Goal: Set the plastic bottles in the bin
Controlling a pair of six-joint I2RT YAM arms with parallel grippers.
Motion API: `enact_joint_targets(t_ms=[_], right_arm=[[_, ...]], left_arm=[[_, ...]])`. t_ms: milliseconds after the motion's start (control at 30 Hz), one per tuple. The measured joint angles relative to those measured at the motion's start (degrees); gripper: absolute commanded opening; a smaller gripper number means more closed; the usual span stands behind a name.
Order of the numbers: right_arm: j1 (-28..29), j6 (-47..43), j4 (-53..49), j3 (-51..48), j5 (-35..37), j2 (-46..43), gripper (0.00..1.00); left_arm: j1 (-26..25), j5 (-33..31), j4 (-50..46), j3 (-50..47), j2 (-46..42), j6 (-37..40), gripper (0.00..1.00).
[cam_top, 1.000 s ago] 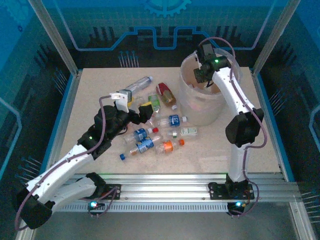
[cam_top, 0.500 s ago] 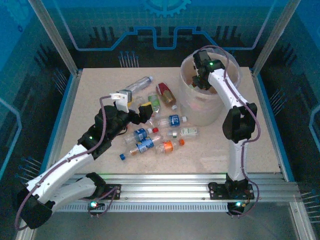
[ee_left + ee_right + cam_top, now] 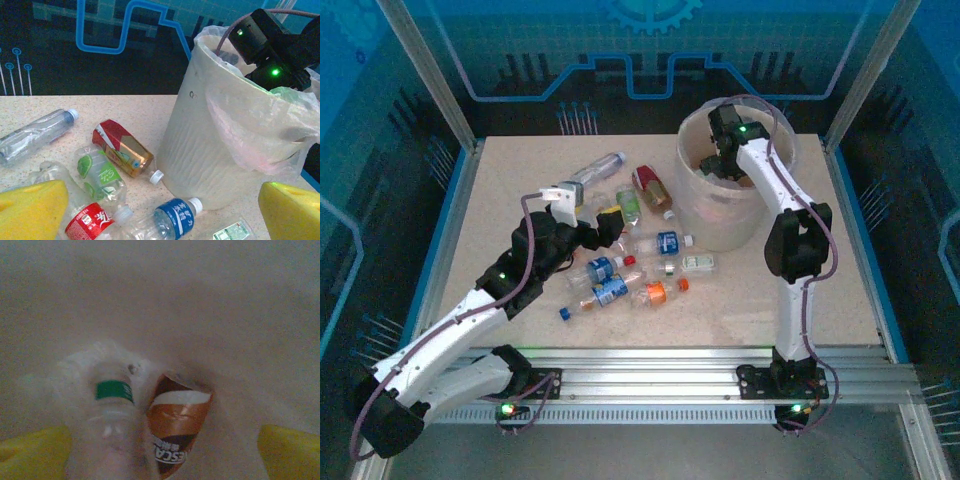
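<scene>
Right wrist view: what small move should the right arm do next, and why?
Probably lift straight up out of the large round whitish bin. The yellow right fingers stand wide open and empty above a clear green-labelled bottle and a brown-labelled bottle lying inside; more plastic bottles wait on the speckled table.

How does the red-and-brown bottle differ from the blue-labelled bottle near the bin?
The red-and-brown bottle is opaque, almost fully wrapped; the blue-labelled bottle is clear with one blue band. The red-and-brown bottle looks thicker than the blue-labelled bottle. Both lie down, white caps toward the bin.
</scene>
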Motion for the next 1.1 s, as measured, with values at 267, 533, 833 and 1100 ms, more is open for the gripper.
enact_joint_targets(t_ms=[267, 533, 833, 1100], right_arm=[[0.3, 0.1, -2.1, 3.4, 0.1, 0.0, 1.0], [1.5, 2.0, -5.4, 9.7, 1.4, -3.0, 1.0], [4.0, 5.1, -6.1, 11.2, 5.0, -12.8, 1.0], [8.2, 9.0, -7.3, 9.4, 10.6, -18.9, 1.0]], left_arm=[[0.0, -0.5, -0.7, 0.0, 0.0, 0.2, 0.99], [0.0, -1.3, -1.2, -0.3, 0.0, 0.2, 0.99], [0.0, -2.2, -2.4, -0.6, 0.0, 0.2, 0.99], [0.4, -5.7, -6.9, -0.6, 0.1, -1.7, 0.99]])
